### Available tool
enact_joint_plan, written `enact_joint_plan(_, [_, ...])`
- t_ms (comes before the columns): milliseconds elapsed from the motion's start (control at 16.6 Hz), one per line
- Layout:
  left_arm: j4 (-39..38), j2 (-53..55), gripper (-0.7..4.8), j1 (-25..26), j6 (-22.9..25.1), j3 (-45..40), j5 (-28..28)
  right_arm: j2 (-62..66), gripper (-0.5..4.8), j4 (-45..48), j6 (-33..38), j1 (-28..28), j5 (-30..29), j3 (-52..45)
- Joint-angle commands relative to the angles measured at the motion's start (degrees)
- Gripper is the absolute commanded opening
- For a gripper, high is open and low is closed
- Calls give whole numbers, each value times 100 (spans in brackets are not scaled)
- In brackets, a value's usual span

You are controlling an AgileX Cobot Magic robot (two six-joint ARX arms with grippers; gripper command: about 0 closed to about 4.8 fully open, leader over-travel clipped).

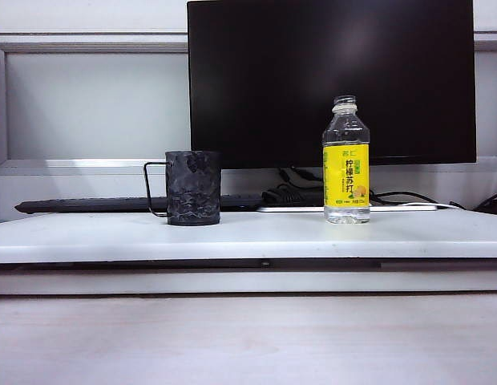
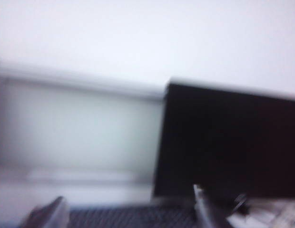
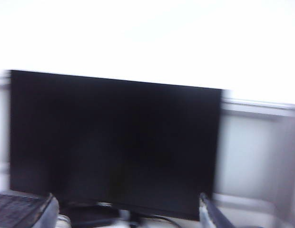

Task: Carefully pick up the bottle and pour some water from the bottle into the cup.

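You are seeing the cup (image 1: 193,188) standing upright on the white shelf (image 1: 88,237), left of its middle, with the wire handle pointing toward the left edge. The bottle (image 1: 346,161) is standing upright right of the middle, well apart from the cup, with a little water (image 1: 347,213) at its bottom. Behind both, the black monitor (image 1: 329,72) is standing. The left gripper (image 2: 126,209) is showing its fingertips spread wide and is holding nothing. The right gripper (image 3: 126,211) is also standing wide open and empty, facing the monitor.
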Motion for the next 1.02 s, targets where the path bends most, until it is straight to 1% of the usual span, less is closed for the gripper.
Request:
enact_joint_plan(60, [179, 1178, 479, 7, -400, 802, 769, 1480, 479, 348, 256, 13, -828, 793])
enact_joint_plan(181, [195, 1729, 479, 7, -398, 1019, 1246, 2234, 479, 345, 472, 63, -1320, 1143])
enact_joint_plan(241, [197, 1932, 479, 0, -398, 1034, 1394, 2577, 479, 352, 507, 186, -1449, 1276])
enact_joint_plan(301, [48, 2232, 479, -37, -393, 1027, 1534, 2962, 479, 387, 501, 385, -1427, 1346])
enact_joint_plan(422, [-81, 2905, 479, -393, -369, 1023, 1515, 3567, 479, 358, 319, 702, -1429, 1342])
enact_joint_plan(482, [-37, 3182, 479, -579, -341, 1023, 1388, 3792, 479, 304, 186, 822, -1384, 1342])
enact_joint_plan(543, [188, 3794, 479, -1071, -308, 1025, 1040, 4334, 479, 319, 15, 981, -1246, 1342])
enact_joint_plan(603, [457, 4207, 479, -1434, -278, 1027, 804, 4662, 479, 378, 15, 1012, -1220, 1342])
enact_joint_plan(723, [1145, 4972, 479, -2063, 50, 1027, 214, 5202, 479, 474, 15, 1016, -1220, 1344])
enact_joint_plan(784, [1493, 5298, 479, -2269, 195, 1027, 170, 5414, 479, 516, 15, 1012, -1204, 1342])
enact_joint_plan(844, [1764, 5593, 479, -2437, 205, 1027, 68, 5569, 479, 533, 13, 1010, -1106, 1342])
enact_joint_plan(904, [2026, 6024, 479, -2490, 205, 1027, -308, 5753, 479, 599, 11, 1014, -1117, 1342])
enact_joint_plan(1025, [2347, 6426, 479, -2490, 181, 1029, -365, 5998, 479, 870, 22, 1014, -1117, 1342])
